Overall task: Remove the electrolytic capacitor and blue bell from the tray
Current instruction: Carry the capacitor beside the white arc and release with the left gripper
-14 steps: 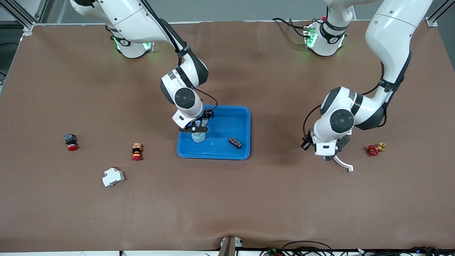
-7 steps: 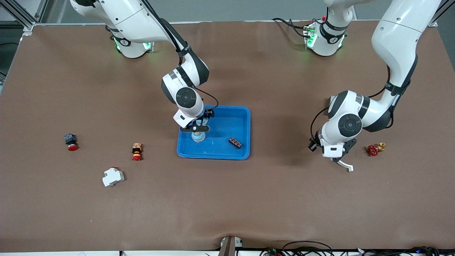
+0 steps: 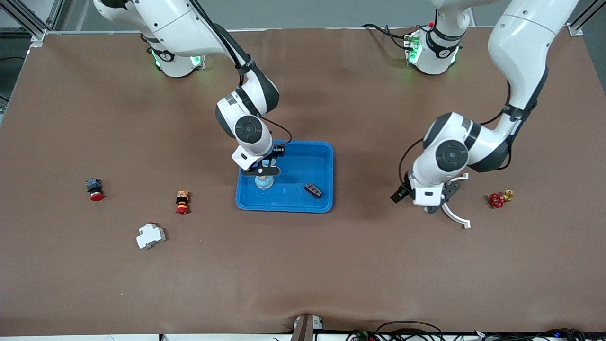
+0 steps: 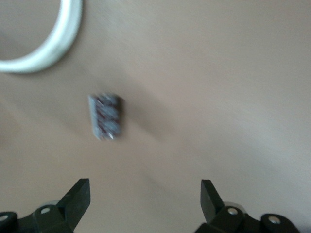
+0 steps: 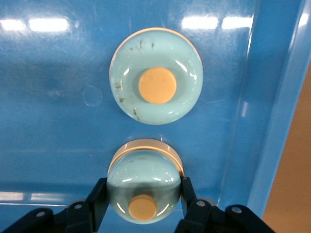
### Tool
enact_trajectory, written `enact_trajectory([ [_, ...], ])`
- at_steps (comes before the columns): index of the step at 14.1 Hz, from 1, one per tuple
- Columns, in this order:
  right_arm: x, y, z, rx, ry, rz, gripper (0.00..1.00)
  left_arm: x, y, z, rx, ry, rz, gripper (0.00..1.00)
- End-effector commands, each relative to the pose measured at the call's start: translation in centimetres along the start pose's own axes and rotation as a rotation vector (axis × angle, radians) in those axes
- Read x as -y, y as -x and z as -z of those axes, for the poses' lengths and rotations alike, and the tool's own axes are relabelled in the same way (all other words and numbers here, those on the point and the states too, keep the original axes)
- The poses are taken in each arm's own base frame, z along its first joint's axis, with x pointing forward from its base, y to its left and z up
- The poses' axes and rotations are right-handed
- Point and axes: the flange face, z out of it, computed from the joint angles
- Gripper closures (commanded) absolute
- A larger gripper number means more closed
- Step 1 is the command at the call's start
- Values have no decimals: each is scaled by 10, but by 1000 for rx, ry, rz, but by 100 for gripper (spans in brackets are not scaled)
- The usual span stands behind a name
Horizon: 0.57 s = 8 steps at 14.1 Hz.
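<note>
My right gripper (image 5: 143, 187) (image 3: 262, 171) is down in the blue tray (image 3: 326, 156), shut on a pale blue bell (image 5: 145, 174) with an orange button. A second bell of the same look (image 5: 155, 75) (image 3: 264, 183) lies on the tray floor, slightly nearer the front camera. My left gripper (image 4: 146, 189) (image 3: 430, 208) hangs open and empty over bare table toward the left arm's end. Under it lies a small dark, red-striped block, the capacitor (image 4: 106, 115). The left hand hides the capacitor in the front view.
A white curved ring piece (image 3: 457, 218) (image 4: 48, 43) lies beside the left hand, and a red valve handle (image 3: 496, 200) past it. The tray also holds a dark ridged block (image 3: 312, 190). Two red push buttons (image 3: 182, 201) (image 3: 93, 188) and a white breaker (image 3: 150, 236) lie toward the right arm's end.
The left gripper has opened, and its hand swung out and back toward the tray. The right gripper has closed on the bell in the tray.
</note>
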Motion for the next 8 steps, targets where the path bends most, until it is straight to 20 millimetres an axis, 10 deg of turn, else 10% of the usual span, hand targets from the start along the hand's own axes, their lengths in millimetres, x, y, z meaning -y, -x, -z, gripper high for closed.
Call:
enact_trajectory([
  [1,3,0,10,0,-10,1,86,-48,52,17,18,59,90,0],
  [5,-16,2,103,13,-3,-1,85,-107,106,3,86,115,204,3],
  [8,-97,-26,179,50,-23,122,86,-130,147,-17,118,171,214,11],
])
